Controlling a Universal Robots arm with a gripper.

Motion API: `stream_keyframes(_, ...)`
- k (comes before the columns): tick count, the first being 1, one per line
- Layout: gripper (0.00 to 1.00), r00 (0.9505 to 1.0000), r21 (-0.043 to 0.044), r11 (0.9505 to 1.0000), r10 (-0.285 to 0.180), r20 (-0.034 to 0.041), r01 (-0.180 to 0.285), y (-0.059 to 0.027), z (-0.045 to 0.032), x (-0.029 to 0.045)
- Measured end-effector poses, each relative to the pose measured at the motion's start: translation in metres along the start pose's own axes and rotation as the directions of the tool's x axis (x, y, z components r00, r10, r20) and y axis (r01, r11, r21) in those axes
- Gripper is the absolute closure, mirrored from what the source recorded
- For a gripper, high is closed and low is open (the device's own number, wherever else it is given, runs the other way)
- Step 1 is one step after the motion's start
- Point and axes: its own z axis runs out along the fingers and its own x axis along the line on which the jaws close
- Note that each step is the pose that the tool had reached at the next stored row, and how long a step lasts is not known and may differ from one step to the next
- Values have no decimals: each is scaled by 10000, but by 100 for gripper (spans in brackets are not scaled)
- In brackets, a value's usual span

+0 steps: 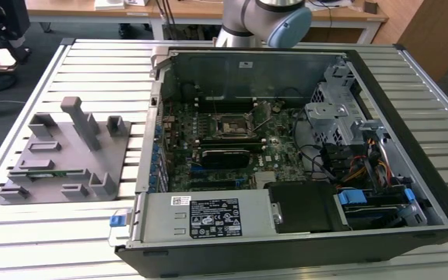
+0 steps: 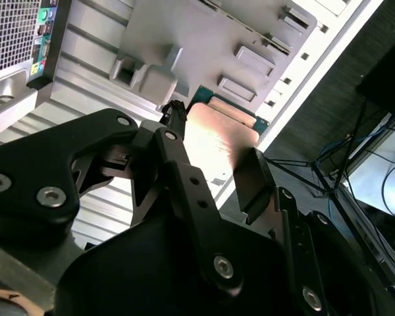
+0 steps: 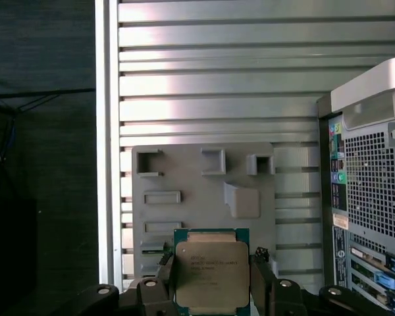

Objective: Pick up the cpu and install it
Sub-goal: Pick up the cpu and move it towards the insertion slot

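one cpu (image 3: 211,271) clamped in the hand (image 3: 212,283), its print (image 3: 207,264) unreadable.

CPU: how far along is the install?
Done: pickup. The gripper is shut on the cpu. In hand: the cpu is held above the grey fixture, beside the case. Left: seating it. In the exterior view the socket on the board looks unfilled.
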Motion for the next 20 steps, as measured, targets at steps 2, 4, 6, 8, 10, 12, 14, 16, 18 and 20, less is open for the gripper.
stream_keyframes(2,46,10000,0,10000,1,-1,-1,4,1,-72)
stream_keyframes(4,46,10000,-1,10000,0,0,0,7,5,-163)
stream_keyframes(6,46,10000,1,10000,0,-1,0,11,6,-252)
stream_keyframes(8,46,10000,-1,10000,0,1,0,15,10,-342)
stream_keyframes(10,46,10000,0,10000,0,0,0,18,13,-434)
stream_keyframes(12,46,10000,-1,10000,0,1,0,22,17,-524)
stream_keyframes(14,46,10000,0,10000,0,0,0,26,20,-613)
stream_keyframes(16,46,10000,-1,10000,1,1,-1,30,24,-705)
stream_keyframes(18,46,10000,0,10000,0,0,0,34,26,-792)
stream_keyframes(20,46,10000,-1,10000,0,1,0,38,30,-886)
